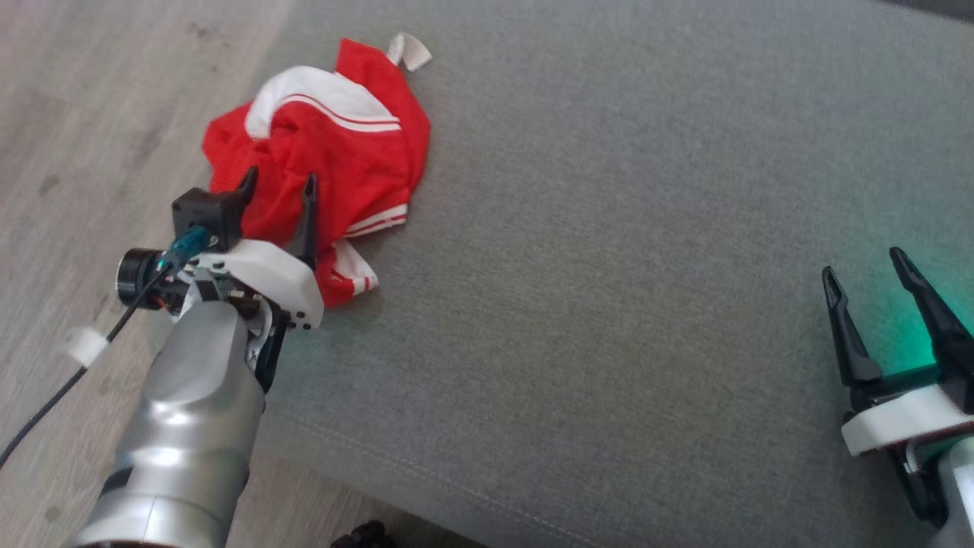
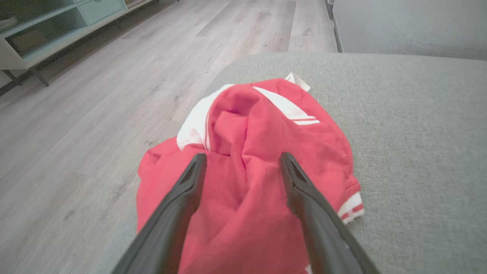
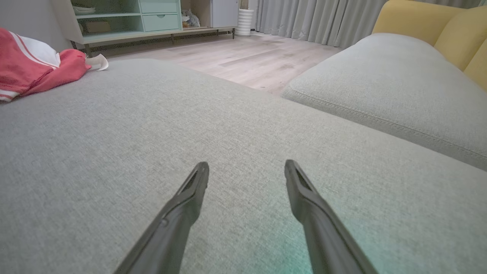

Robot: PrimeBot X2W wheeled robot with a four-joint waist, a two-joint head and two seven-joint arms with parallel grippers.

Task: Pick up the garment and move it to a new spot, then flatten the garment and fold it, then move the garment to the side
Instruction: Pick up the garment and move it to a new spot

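The garment (image 1: 335, 144) is a red jersey with white shoulder panels and striped trim, lying crumpled near the left edge of a grey cushion (image 1: 609, 266). My left gripper (image 1: 278, 183) hovers open over its near side, fingers spread with red cloth seen between them. In the left wrist view the garment (image 2: 251, 152) bulges up just beyond the open left gripper (image 2: 243, 160). My right gripper (image 1: 864, 274) stands open at the lower right, far from the garment (image 3: 34, 68), over bare cushion. The right wrist view has the open right gripper (image 3: 247, 167) with nothing between its fingers.
Wooden floor (image 1: 99, 114) lies left of the cushion's edge. A second grey cushion (image 3: 388, 83) and a yellow backrest (image 3: 437, 26) sit to the right. A pale green shelf unit (image 3: 129, 19) and curtains (image 3: 315, 19) stand far off.
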